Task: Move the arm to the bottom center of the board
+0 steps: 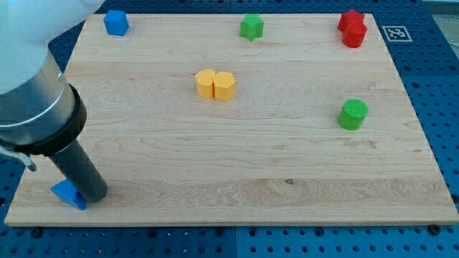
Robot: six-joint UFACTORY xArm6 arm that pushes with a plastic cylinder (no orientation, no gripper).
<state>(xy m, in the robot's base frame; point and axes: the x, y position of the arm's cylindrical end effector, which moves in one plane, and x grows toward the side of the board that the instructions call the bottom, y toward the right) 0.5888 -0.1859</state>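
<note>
Resting at the board's (237,172) bottom-left corner, my tip (95,196) touches a blue block (67,193) at its nine o'clock; no pincer exists to report. Bottom centre lies toward three o'clock, bare. Yellow blocks (215,84) sit near one o'clock. Any leftward wobble could shove blue off the edge.

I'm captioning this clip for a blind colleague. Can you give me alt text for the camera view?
My tip rests at the wooden board's bottom-left corner, touching a blue block. Two yellow blocks sit together above centre; a blue block, green star and two red blocks line the view's top, and a green cylinder stands at the right.
</note>
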